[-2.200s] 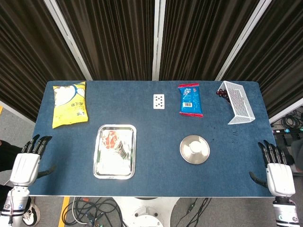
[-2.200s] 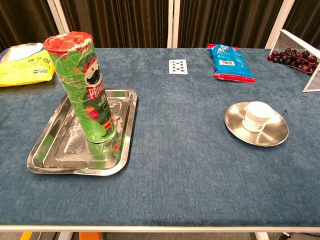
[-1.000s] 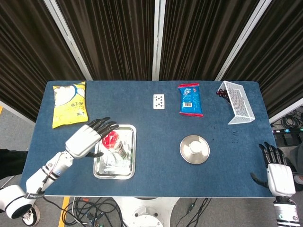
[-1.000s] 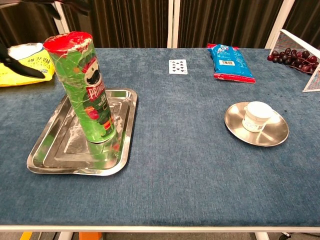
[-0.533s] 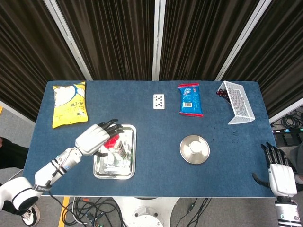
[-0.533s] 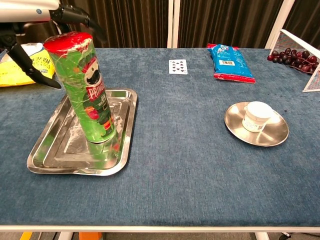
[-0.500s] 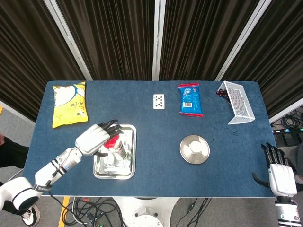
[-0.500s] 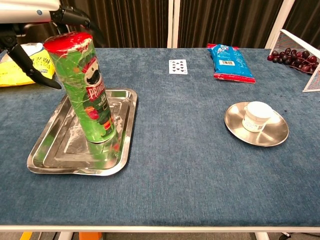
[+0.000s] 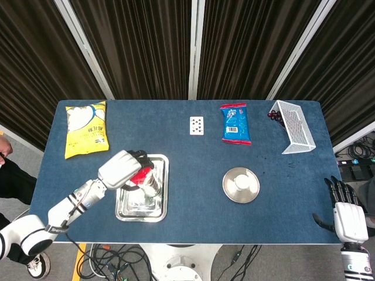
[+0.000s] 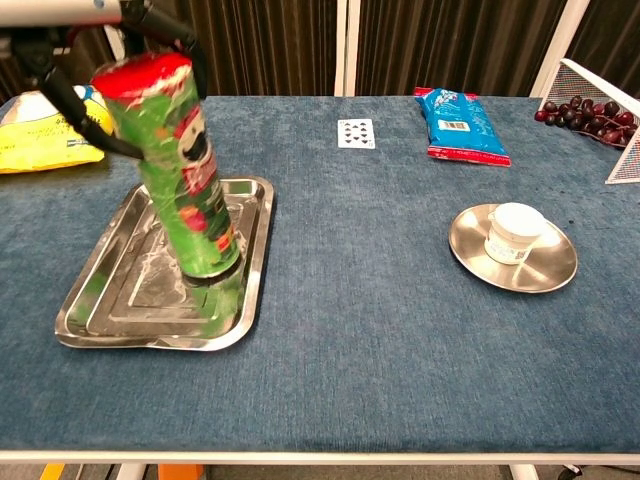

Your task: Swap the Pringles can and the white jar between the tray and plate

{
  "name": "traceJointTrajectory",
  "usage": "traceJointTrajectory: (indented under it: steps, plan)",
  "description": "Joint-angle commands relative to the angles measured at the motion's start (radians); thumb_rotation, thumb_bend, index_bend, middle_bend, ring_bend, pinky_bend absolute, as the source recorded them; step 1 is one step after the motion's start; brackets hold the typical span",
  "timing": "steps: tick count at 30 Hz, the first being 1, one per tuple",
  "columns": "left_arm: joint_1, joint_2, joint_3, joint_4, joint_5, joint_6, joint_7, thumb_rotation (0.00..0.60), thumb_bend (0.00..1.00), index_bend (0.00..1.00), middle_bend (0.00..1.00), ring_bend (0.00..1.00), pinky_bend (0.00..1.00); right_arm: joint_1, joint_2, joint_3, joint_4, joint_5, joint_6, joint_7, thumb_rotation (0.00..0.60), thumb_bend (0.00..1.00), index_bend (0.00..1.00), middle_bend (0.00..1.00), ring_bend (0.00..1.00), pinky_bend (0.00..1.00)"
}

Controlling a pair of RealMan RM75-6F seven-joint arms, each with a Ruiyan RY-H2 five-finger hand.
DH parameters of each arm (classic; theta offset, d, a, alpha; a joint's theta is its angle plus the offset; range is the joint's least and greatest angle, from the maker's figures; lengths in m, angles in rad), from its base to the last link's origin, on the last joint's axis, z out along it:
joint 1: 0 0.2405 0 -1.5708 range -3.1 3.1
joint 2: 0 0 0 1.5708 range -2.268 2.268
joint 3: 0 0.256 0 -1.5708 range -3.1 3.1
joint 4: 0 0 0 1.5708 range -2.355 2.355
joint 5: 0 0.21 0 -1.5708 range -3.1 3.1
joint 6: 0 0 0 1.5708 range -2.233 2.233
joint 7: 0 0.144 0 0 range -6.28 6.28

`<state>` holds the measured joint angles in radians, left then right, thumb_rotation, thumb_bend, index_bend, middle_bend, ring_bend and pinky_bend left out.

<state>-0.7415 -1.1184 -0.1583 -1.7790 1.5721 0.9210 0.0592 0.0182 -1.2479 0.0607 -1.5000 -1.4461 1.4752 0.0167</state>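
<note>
Left hand (image 9: 122,168) wraps the top of the tall green Pringles can with the red lid (image 10: 172,165), fingers curled round its rim. Beneath the hand the can runs down to the rectangular steel tray (image 10: 98,302), its long axis tilted, the lid end leaning to the left in the chest view. Well off to the hand's right, the small white jar (image 10: 515,232) stands on the round steel plate (image 10: 557,273). Right hand (image 9: 350,219) hangs spread and empty at the table's near right corner, nearer the jar.
</note>
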Motion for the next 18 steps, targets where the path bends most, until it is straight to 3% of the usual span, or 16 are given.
traceJointTrajectory:
  steps: [1,7,18]
  plan:
    - [-0.023,0.009,-0.021,-0.006,-0.014,-0.011,-0.015,0.600,0.19,0.46,0.41,0.28,0.51,0.000,-0.001,0.001,0.001,-0.001,0.002,0.002,0.600,0.13,0.00,0.00,0.00,0.00]
    - [-0.111,0.004,-0.081,0.020,-0.071,-0.083,-0.023,0.600,0.19,0.45,0.41,0.29,0.52,-0.001,-0.002,0.002,0.005,0.001,0.004,0.006,0.600,0.13,0.00,0.00,0.00,0.00]
    - [-0.302,-0.167,-0.142,0.222,-0.183,-0.229,-0.040,0.600,0.19,0.45,0.41,0.28,0.52,-0.007,-0.005,0.005,0.031,0.011,0.001,0.040,0.600,0.14,0.00,0.00,0.00,0.00]
